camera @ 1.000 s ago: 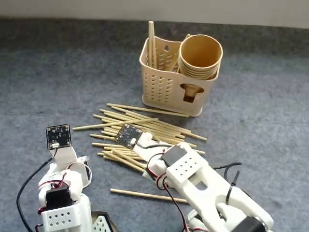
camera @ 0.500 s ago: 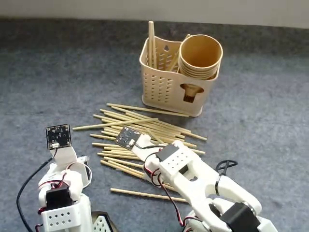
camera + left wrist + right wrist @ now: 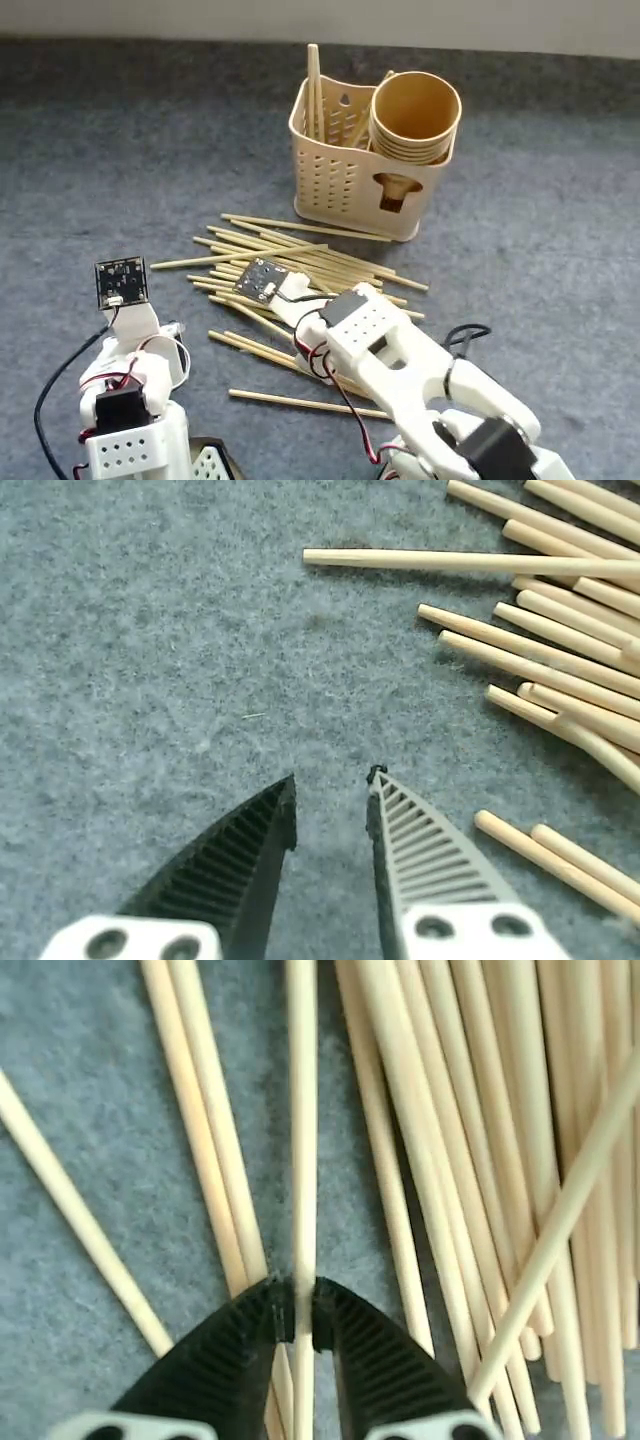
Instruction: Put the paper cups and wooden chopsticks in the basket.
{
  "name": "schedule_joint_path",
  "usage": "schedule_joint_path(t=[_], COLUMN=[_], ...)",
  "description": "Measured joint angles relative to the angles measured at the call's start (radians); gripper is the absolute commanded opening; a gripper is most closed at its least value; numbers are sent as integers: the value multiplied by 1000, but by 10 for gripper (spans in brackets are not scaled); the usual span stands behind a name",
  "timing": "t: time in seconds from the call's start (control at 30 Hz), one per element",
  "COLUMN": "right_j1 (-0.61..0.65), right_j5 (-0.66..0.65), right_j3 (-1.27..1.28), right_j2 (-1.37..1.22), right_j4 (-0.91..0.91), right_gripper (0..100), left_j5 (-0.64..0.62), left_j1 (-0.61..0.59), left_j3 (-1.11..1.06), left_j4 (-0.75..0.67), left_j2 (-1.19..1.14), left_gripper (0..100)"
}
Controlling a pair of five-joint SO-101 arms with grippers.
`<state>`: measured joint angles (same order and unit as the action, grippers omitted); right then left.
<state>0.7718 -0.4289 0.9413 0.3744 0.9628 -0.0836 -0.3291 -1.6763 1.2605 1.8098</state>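
Several wooden chopsticks lie in a loose pile on the grey carpet, in front of the cream basket. Stacked paper cups stand in the basket, with a few chopsticks upright beside them. My right arm leans over the near side of the pile. The right gripper is shut on a single chopstick that runs straight between its fingertips. My left gripper hangs open over bare carpet, with chopstick ends off to one side.
One stray chopstick lies alone near the front, partly under the right arm. The left arm stands at the front left, apart from the pile. Open carpet stretches to the left and right of the basket.
The right arm has lowered a little onto the pile, and a few chopsticks at the pile's near left edge have shifted. The left arm has not moved.
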Motion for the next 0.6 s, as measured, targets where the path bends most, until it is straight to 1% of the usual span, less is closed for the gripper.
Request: schedule_joint_path(t=[0.17, 0.27, 0.43, 0.5, 0.6], right_j1=[0, -37, -140, -150, -161], right_j5=[0, 0, 0, 5, 57], right_j3=[0, 3, 12, 12, 12], right_j2=[265, 440, 680, 747, 806], right_j4=[100, 137, 146, 146, 114], right_gripper=[5, 5, 5, 5, 5], left_j5=[0, 0, 0, 0, 0], left_j1=[0, 0, 0, 0, 0], left_j3=[0, 0, 0, 0, 0], left_j4=[0, 0, 0, 0, 0], left_j2=[0, 0, 0, 0, 0], left_gripper=[130, 130, 130, 130, 130])
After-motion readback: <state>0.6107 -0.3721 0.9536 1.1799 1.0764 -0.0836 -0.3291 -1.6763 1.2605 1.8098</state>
